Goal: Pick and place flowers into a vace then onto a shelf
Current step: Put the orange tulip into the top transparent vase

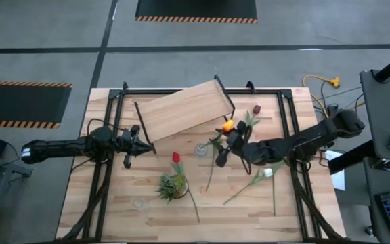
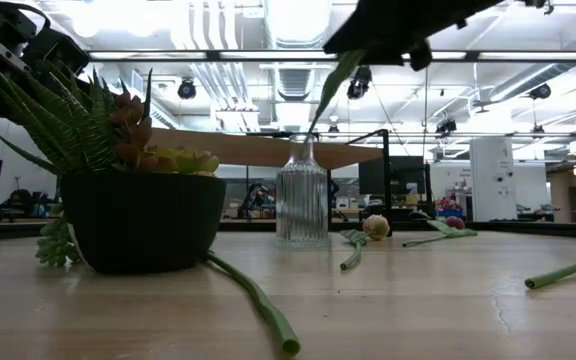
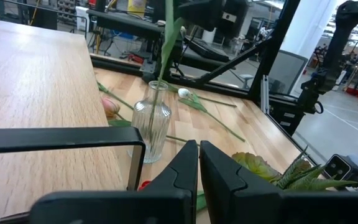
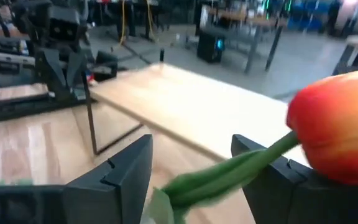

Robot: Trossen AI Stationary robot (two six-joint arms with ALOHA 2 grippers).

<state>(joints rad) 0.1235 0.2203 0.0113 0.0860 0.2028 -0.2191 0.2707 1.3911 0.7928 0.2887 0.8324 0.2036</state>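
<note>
My right gripper (image 1: pixel 230 139) hangs above the table's middle, opening around an orange-yellow tulip (image 4: pixel 340 124) whose stalk (image 2: pixel 330 88) slants down into the mouth of the ribbed glass vase (image 2: pixel 302 205), which stands upright on the table. My left gripper (image 3: pixel 199 168) is shut and touches nothing, just off the near-left corner of the light-wood shelf (image 1: pixel 185 110). A red tulip (image 1: pixel 177 157), a pink one (image 2: pixel 375 226), a white one (image 1: pixel 268 173) and a maroon one (image 1: pixel 256 108) lie flat on the tabletop. My right gripper is letting go of the tulip's stalk (image 4: pixel 247 163) just below the orange-yellow head, between its two fingers (image 4: pixel 272 177), which lie across the stalk. The flower is lifted clear of the table and tilted, head uppermost. Its lower stalk (image 3: pixel 159 93) reaches down inside the vase.
A dark pot with a spiky green tuft plant (image 1: pixel 172 186) stands near the table's front, left of the vase. The shelf's black end rail (image 3: pixel 61 140) lies right in front of my left gripper. A small clear glass (image 1: pixel 137 202) sits near the front-left.
</note>
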